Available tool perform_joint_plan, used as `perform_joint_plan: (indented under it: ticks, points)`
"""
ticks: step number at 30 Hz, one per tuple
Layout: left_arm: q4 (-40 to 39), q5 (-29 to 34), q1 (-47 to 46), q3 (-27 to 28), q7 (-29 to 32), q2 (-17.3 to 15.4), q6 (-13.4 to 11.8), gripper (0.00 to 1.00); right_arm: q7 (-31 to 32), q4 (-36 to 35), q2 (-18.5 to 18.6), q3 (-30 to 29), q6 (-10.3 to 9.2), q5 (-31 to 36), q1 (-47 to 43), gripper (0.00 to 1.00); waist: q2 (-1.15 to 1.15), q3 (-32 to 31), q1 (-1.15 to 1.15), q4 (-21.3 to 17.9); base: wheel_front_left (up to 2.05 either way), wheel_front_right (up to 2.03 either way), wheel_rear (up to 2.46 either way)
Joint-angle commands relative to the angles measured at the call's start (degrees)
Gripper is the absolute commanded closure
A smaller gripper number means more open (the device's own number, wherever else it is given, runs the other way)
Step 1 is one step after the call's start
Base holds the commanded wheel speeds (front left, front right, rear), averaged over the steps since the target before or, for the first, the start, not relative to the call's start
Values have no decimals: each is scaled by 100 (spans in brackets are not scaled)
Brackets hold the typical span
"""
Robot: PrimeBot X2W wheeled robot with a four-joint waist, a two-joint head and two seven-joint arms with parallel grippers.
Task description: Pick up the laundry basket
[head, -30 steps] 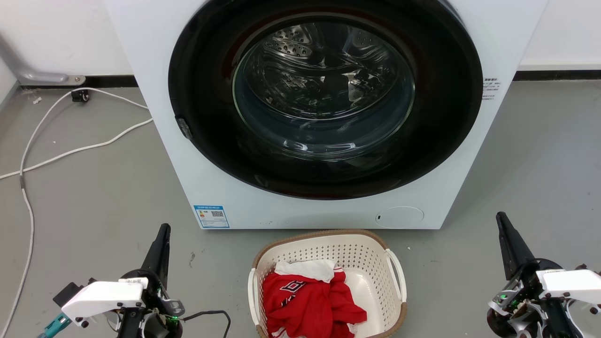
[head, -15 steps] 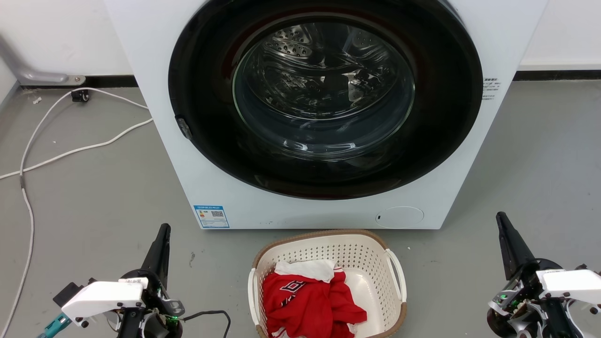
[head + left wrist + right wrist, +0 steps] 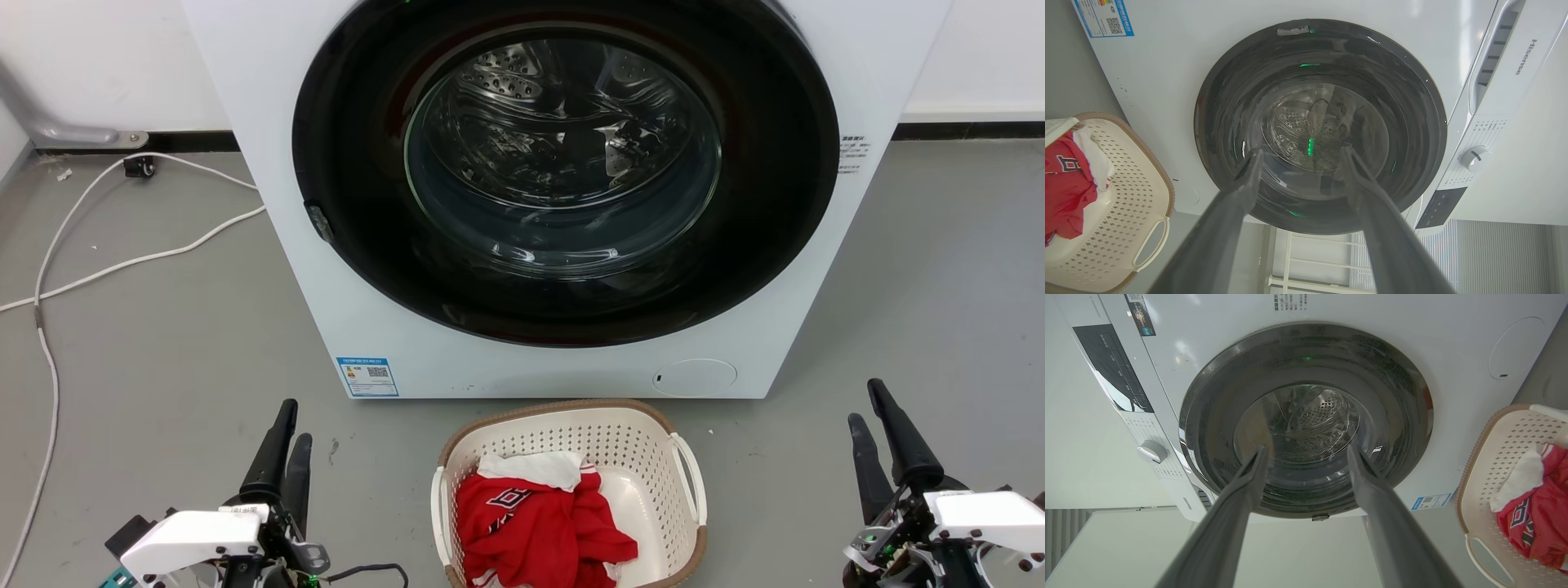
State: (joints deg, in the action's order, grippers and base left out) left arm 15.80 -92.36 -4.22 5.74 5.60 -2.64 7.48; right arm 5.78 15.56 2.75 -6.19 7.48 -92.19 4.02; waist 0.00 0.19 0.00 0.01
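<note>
- The left gripper [image 3: 294,423] has its two dark fingers spread, with nothing between them; they point up over the grey floor [image 3: 163,343].
- The right gripper [image 3: 864,402] is likewise parted and empty.
- The laundry basket [image 3: 620,447] sits on the floor between the two grippers, inward of each and touched by neither.
- One white handle [image 3: 438,506] faces the left gripper, and the other handle [image 3: 691,478] faces the right.
- Inside the basket lie a crumpled red garment [image 3: 531,527] and a white cloth [image 3: 531,467].
- Beyond the fingertips and just behind the basket stands the washing machine [image 3: 269,163], its round glass door [image 3: 563,155] facing the grippers.
- Out past the left gripper, a white cable [image 3: 122,265] trails across the floor.
</note>
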Motion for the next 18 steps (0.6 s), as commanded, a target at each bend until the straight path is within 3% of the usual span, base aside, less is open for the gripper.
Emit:
perform_joint_plan:
  ticks: [1,11,18]
  points:
    - [-116,23,-130,-37,-40,-15,1,0,-37,-132,17,23,0,17,105,0,0,1,0,0,0,0,0]
    - [-295,413,-150,-198,-324,-18,1,0,-333,-256,46,188,0,379,68,0,0,8,0,9,0,0,0]
    - [-497,1362,-155,-282,-523,-19,1,0,-536,-356,59,219,1,1412,62,0,0,13,0,18,0,0,0]
